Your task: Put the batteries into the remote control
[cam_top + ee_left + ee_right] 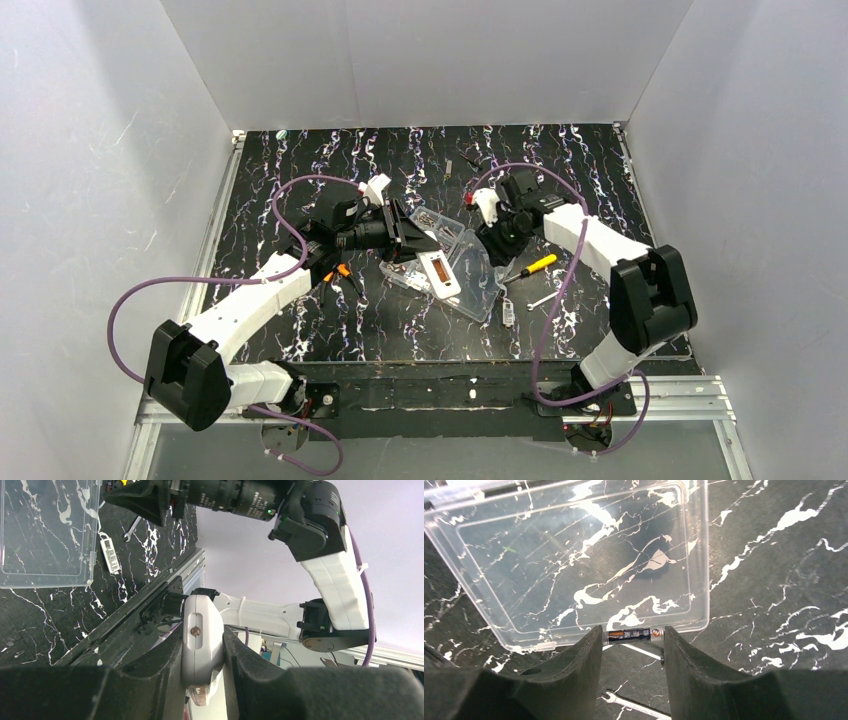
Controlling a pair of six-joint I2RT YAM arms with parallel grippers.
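My left gripper (420,242) is shut on the white remote control (441,273), a slim bar with an orange-brown open recess, held over the clear organiser box (482,280). In the left wrist view the remote (200,655) sits clamped between both fingers of the left gripper (202,635) and shows a slot and a screw. My right gripper (497,240) is to the right of the remote. In the right wrist view the right gripper (633,632) is shut on a dark battery (631,635), pinched end to end at the fingertips above the edge of the box lid (574,555).
A yellow-handled screwdriver (536,266) and a small wrench (541,299) lie right of the box; the wrench also shows in the right wrist view (634,706). A small white labelled strip (507,313) lies near the front. An orange-handled tool (340,272) lies under the left arm. White walls enclose the table.
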